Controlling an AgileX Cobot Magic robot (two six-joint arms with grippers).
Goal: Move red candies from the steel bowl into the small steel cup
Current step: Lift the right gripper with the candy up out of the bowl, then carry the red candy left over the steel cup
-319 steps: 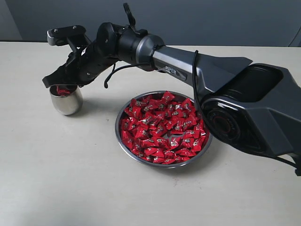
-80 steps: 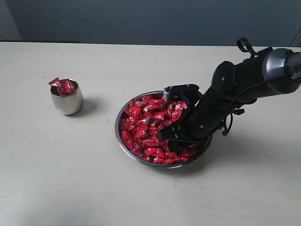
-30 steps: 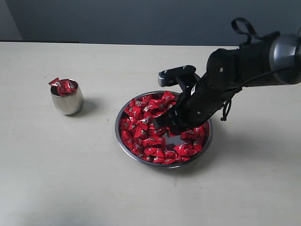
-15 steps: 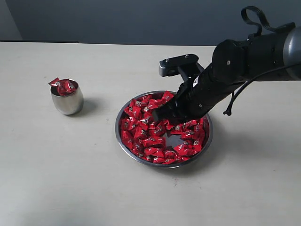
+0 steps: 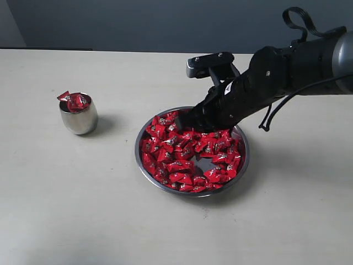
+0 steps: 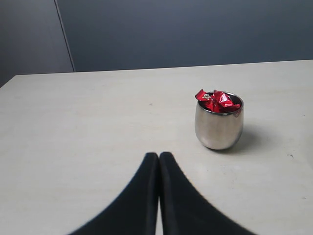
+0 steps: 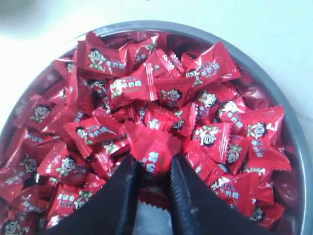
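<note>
The steel bowl sits mid-table, filled with red candies. My right gripper hangs just above the bowl's far side. In the right wrist view this gripper is shut on one red candy, held over the pile inside the bowl's rim. The small steel cup stands upright at the left, with red candies heaped above its rim. In the left wrist view my left gripper is shut and empty, well above the table and short of the cup. The exterior view does not show the left arm.
The right arm reaches in from the right edge, above the table behind the bowl. A bare steel patch shows among the candies. A dark wall runs behind the table's far edge.
The right gripper has risen out of the candy pile and shifted toward the bowl's far-left rim with a candy in its jaws. A bare patch stays where it dug.
</note>
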